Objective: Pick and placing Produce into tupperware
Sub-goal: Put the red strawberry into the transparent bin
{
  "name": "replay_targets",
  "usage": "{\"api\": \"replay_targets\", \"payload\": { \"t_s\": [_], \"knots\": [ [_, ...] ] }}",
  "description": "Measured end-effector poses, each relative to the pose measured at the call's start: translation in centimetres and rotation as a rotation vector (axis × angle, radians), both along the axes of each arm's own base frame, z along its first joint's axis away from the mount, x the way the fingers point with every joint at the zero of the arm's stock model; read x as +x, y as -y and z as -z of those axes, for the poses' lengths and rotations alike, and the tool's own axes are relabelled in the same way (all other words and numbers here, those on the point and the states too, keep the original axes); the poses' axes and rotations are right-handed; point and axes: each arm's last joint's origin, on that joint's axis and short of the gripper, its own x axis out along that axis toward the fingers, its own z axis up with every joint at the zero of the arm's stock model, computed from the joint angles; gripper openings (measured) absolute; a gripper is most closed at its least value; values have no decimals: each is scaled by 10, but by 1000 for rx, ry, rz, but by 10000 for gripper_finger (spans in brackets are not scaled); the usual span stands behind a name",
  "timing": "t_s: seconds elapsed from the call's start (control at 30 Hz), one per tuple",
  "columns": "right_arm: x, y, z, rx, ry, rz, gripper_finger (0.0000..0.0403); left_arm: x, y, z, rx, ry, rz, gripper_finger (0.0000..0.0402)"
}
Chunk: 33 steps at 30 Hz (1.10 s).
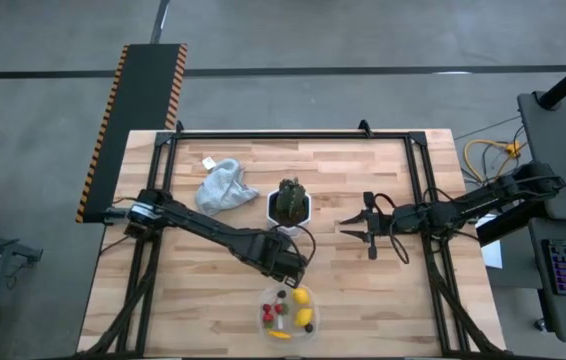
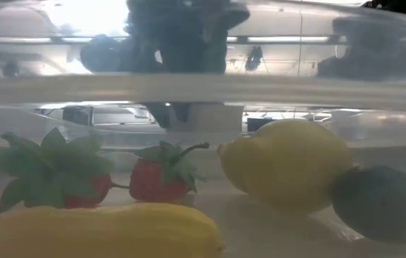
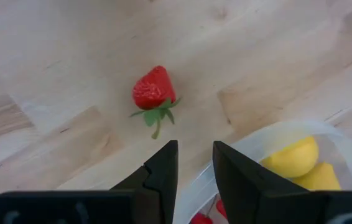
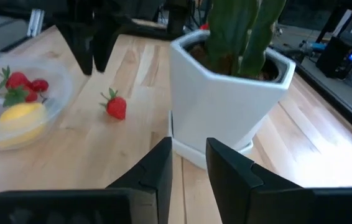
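The tupperware (image 1: 288, 312) sits near the table's (image 1: 213, 310) front edge with lemons (image 1: 302, 296), strawberries (image 1: 268, 313) and a thin piece (image 1: 280, 335) inside; one strawberry (image 3: 153, 89) lies outside, between it and the potted plant (image 1: 289, 201) farther back, a cloth (image 1: 223, 186) to the plant's left.

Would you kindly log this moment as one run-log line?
left gripper: open, empty, above strawberry beside tub | right gripper: empty, by plant pot | tub: lemon, strawberries inside

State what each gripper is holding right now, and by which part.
Nothing is held. The left gripper hangs empty near a loose strawberry; the right gripper is empty beside the plant pot.
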Motion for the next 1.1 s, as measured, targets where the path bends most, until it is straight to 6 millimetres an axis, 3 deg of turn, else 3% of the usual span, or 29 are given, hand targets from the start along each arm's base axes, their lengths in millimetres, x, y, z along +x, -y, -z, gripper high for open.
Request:
{"api": "replay_targets", "payload": {
  "t_s": [0.3,0.47,0.63,1.1],
  "knots": [
    [-1,0,2,-36,-22,-9,92,-9,-2,20,-13,-79,-49,86],
    [-1,0,2,-36,-22,-9,101,-6,-3,20,6,-44,-47,86],
    [-1,0,2,-36,-24,-9,109,-6,-3,37,-11,-10,-58,86],
    [-1,0,2,-33,-27,-8,105,-7,-3,40,-36,-30,-53,86]
  ]
}}
